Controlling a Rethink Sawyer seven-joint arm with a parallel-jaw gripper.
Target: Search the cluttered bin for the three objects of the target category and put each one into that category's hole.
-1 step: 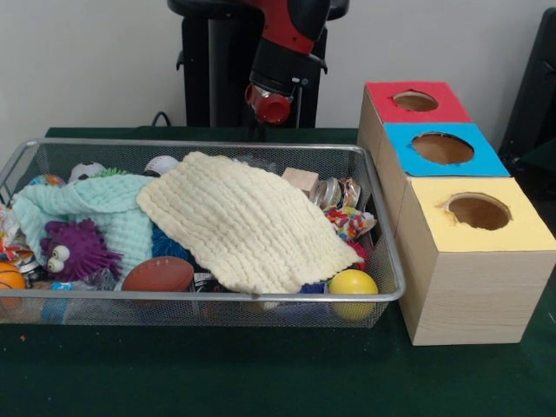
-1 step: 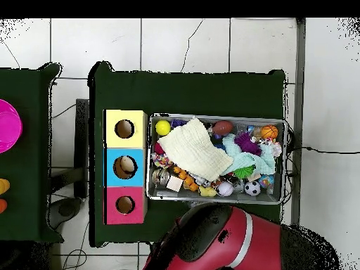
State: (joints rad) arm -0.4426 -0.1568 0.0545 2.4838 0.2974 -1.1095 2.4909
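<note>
Yellow cloth [image 1: 246,228] drapes over the clutter in the bin [image 1: 382,234], while the gripper [image 1: 268,106] hangs behind it, its state unclear.

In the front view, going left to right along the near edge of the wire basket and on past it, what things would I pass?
Orange ball → purple googly-eyed toy → brown football → yellow ball → yellow-topped wooden box.
</note>
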